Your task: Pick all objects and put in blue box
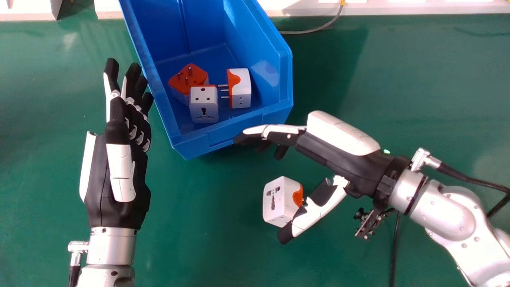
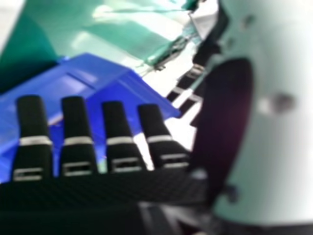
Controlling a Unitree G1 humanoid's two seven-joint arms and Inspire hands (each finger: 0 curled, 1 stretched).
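Desk (image 1: 191, 239) and Surrounding Work Area

1. Surface. The work area is a plain green top with a soft sheen. Pale reflections lie on it at the far left and at the right. A broad dark shadow falls just right of the blue box (image 1: 223, 137).

2. Far edge. White panels (image 1: 398, 8) run along the back of the desk. A grey cable (image 1: 310, 31) curves from behind the box toward them and ends in a yellow fitting (image 1: 342, 2).

3. Box. The container stands at the far middle, set at an angle. I count three plug adapters on its floor: one with its orange pin face (image 1: 185, 79) upward, one white unit (image 1: 204, 104) beside it with sockets showing, and one white-and-orange unit (image 1: 241, 89) with pins pointing left.

4. Loose item. One white adapter with an orange patch (image 1: 277, 201) is outside the box, on the near side, at the inner side of the right thumb.

5. Hands. The right hand (image 1: 338, 153) is open, its fingers reaching to the box's near wall; no grip is formed. The left hand (image 1: 119, 171) is open and empty, fingers straight, near the box's left wall. A small metal bracket (image 1: 370, 223) is mounted by the right wrist, and a dark cable (image 1: 394, 247) runs below it.
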